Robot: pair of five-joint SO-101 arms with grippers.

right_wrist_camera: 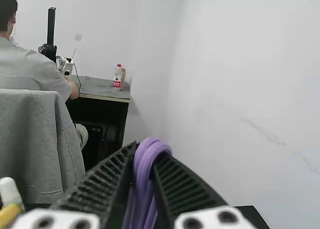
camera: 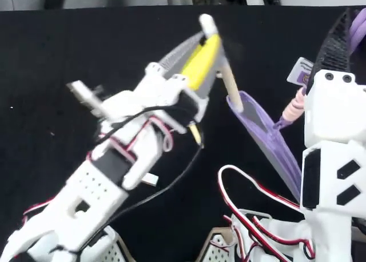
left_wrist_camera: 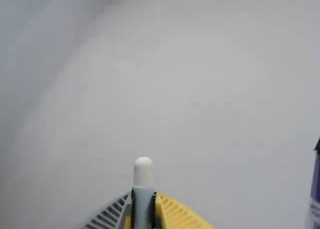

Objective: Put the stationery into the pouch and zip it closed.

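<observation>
**Pen clamped high in the left gripper, pouch pinched in the right**

The left gripper (camera: 203, 39) is raised over the black table (camera: 57, 56), its grey and yellow jaws closed narrowly around a pen (left_wrist_camera: 143, 189). The pen's white cap (camera: 207, 24) sticks out past the fingertips. From the left wrist the pen stands against a bare pale wall.

A beige rod (camera: 229, 84) slants from just beside the yellow jaw down to the near end of the pouch. I cannot tell whether it belongs to the pen. A small yellowish tip (camera: 196, 135) pokes out below the gripper's base.

The right gripper (right_wrist_camera: 145, 154) has its black ribbed jaws pressed together on a fold of the purple pouch (camera: 269, 133). The pouch is lifted off the table and hangs as a long slanted strip between the two arms. Its lower right part is hidden behind the right arm's white housing (camera: 334, 136).

A pink zip cord (camera: 294, 107) and a small tag (camera: 300, 72) hang at the pouch's upper side.

Red-and-white wires (camera: 240, 187) loop in front of the right arm's base. A black cable (camera: 171, 187) trails from the left arm across the table.

Far behind the right gripper, a bottle (right_wrist_camera: 118, 76) stands on a desk (right_wrist_camera: 102, 91) against the wall.
</observation>
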